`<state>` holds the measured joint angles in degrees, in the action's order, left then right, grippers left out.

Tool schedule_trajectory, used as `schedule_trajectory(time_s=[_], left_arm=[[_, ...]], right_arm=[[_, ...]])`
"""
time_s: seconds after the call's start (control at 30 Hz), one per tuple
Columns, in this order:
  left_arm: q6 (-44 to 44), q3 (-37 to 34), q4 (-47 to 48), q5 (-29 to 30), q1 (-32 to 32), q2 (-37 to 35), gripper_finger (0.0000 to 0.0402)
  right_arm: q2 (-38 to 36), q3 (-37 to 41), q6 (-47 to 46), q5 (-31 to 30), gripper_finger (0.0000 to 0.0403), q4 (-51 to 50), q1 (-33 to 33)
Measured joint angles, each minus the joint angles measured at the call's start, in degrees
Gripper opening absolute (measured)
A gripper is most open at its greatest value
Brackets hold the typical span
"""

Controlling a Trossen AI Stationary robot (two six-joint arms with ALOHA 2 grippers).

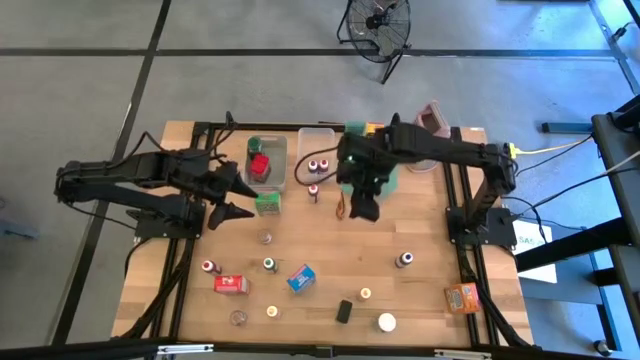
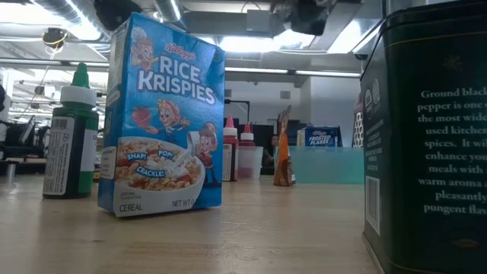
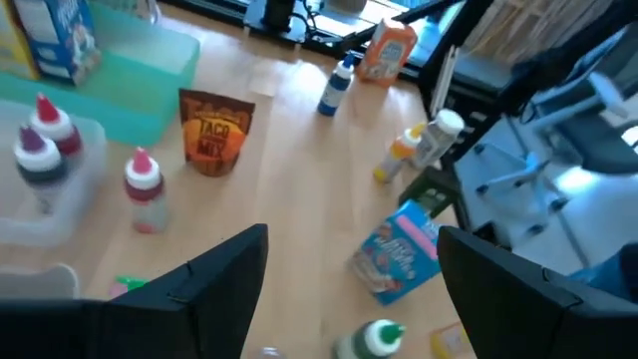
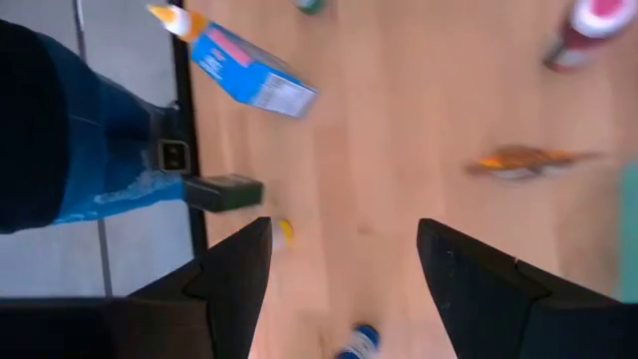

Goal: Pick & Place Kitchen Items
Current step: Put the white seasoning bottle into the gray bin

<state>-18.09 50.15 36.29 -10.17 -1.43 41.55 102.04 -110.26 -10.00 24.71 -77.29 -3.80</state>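
I am looking down on the wooden table [image 1: 330,250], which fills the middle of the high view, with the kitchen items scattered mostly across its lower half. At the top edge two clear bins [image 1: 268,158] are sitting side by side, and the left one already has a red item in it

I am keeping the left gripper [image 1: 238,200] at centre left, fingers spread and holding nothing, just beside the green box [image 1: 267,204] below that bin. The right gripper [image 1: 362,205] is hanging a little right of top centre, its fingers also apart and empty, close to the brown taco packet [image 1: 340,207]

I judge the packet to be the nearest target for the right arm. It looks thin and is standing on edge, so I would be lowering straight over it and closing across its flat faces, slowly, so it is not tipping away

The blue cereal box [image 1: 301,277] is standing at lower centre, well apart from both grippers, with the red box [image 1: 231,284] to its left and the small bottles dotted around them
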Motion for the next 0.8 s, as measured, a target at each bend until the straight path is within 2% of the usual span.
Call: schedule_trajectory(time_s=[0.13, 0.3, 0.4, 0.63, 0.8], left_arm=[[1.24, -0.02, 1.97, 0.00, 0.74, -0.01, 0.0286], [1.39, -0.02, 3.14, 0.02, 0.76, 0.21, 0.0287], [-2.19, -0.02, 3.60, -0.51, 0.76, 0.19, 0.0287], [-3.65, -0.02, 5.10, -2.95, 0.76, 0.21, 0.0287], [-1.97, -0.02, 5.34, -2.95, 0.76, 0.21, 0.0286]], right_arm=[[0.00, 0.00, -4.47, -0.85, 0.0254, 4.85, 4.51], [0.00, 0.02, -8.01, -7.03, 0.0254, 9.81, 9.70], [0.00, 0.02, -10.16, -10.78, 0.0254, 10.93, 11.99], [0.00, 0.04, -14.45, -17.12, 0.0254, 12.56, 15.21], [0.00, 0.04, -16.26, -17.69, 0.0254, 13.40, 16.51]])
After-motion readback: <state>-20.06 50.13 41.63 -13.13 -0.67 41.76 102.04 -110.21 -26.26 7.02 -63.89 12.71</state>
